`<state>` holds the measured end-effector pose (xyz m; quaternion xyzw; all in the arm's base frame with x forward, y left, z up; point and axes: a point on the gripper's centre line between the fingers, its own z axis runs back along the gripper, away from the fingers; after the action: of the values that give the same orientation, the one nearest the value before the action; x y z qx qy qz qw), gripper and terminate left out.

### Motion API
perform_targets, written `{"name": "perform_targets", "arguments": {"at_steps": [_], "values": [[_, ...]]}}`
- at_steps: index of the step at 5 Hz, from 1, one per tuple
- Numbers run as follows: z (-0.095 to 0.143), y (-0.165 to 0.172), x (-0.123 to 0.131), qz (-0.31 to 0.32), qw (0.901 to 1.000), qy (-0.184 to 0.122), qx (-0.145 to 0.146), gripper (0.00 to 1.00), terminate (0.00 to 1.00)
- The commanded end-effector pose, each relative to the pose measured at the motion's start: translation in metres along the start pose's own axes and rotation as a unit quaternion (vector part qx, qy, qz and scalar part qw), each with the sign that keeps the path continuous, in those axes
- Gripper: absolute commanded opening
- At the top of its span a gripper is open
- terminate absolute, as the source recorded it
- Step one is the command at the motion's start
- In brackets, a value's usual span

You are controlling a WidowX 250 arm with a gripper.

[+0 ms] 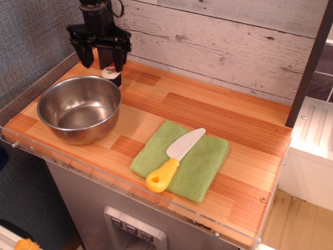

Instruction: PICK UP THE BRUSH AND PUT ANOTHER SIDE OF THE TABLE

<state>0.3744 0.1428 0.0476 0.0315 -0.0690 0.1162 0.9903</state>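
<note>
One brush (111,74) just below and slightly right of the empty, wide-spread pincer (101,61), upright beside the bowl (79,108), ungrasped.

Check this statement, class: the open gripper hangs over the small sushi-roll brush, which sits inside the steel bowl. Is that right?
Not quite. The observation.image view shows the brush standing on the table just behind the steel bowl, not inside it. The rest holds: the open gripper hangs over it.
</note>
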Motion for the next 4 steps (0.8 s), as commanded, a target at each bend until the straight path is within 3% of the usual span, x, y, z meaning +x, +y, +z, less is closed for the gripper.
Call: {"name": "perform_targets", "arguments": {"at_steps": [1, 2, 4], "values": [[0.005, -0.009, -0.001, -0.010, 0.9999, -0.011, 0.002, 1.00, 0.00], [0.004, -0.011, -0.002, -0.011, 0.9999, -0.009, 0.000, 0.00, 0.00], [0.019, -0.012, -0.001, -0.012, 0.9997, -0.019, -0.001, 0.00, 0.00]]}}
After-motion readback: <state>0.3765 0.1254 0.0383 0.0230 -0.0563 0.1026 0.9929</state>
